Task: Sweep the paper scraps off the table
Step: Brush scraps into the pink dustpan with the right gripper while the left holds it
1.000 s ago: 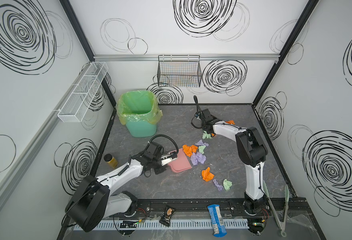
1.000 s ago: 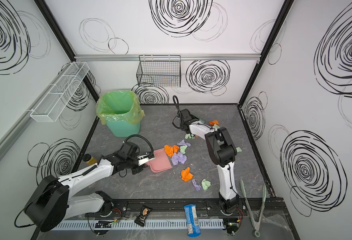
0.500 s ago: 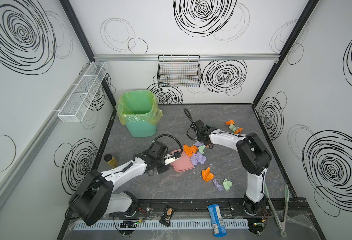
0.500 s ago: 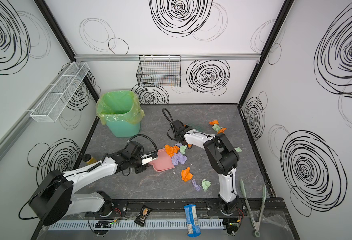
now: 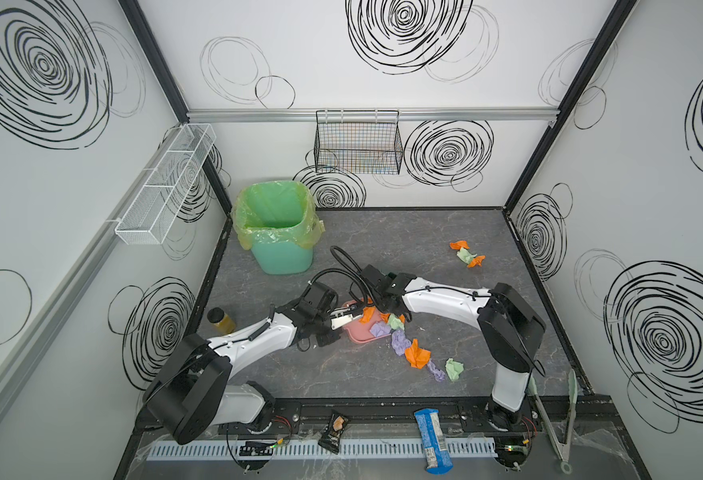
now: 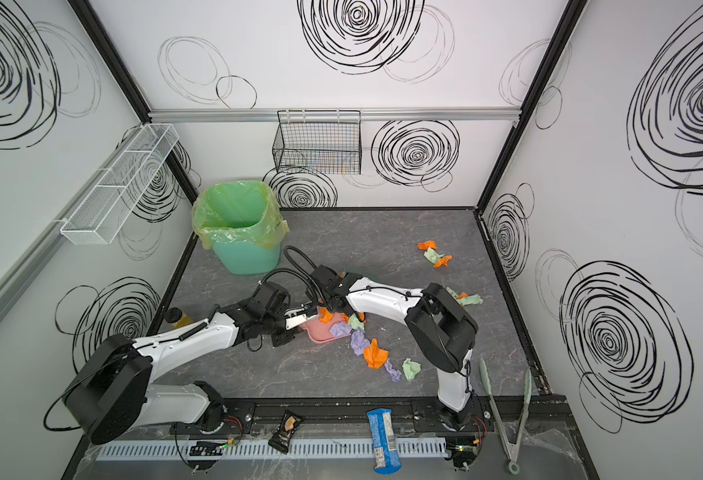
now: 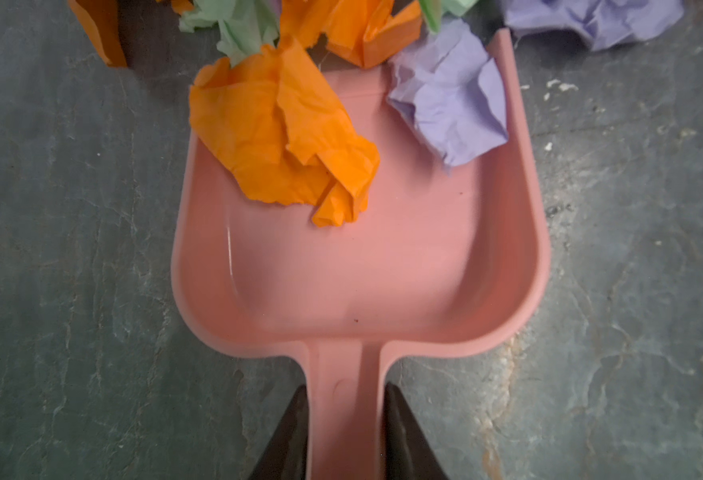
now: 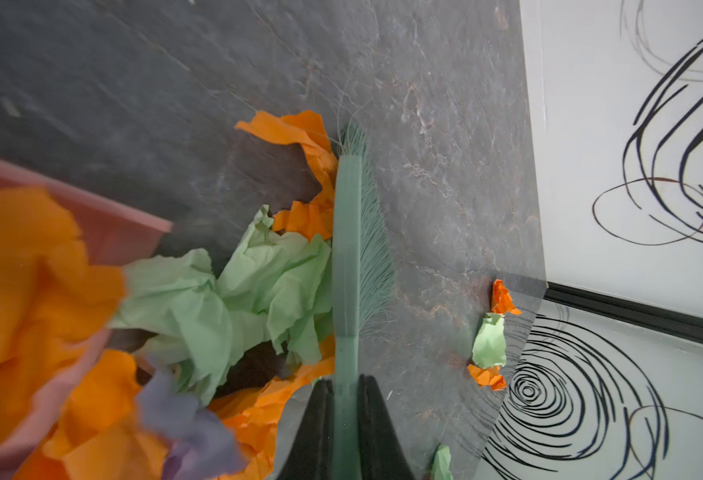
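Two paper scraps (image 7: pixel 283 137) are newly lying in the dustpan (image 7: pixel 362 270) your left gripper (image 7: pixel 344 392) is clamping, your right gripper (image 8: pixel 345 386) pushing more in with its clenched brush (image 8: pixel 347 249).

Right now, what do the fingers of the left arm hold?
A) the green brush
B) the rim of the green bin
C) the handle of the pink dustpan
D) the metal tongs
C: in the left wrist view the left fingers press on both sides of the handle of the pink dustpan.
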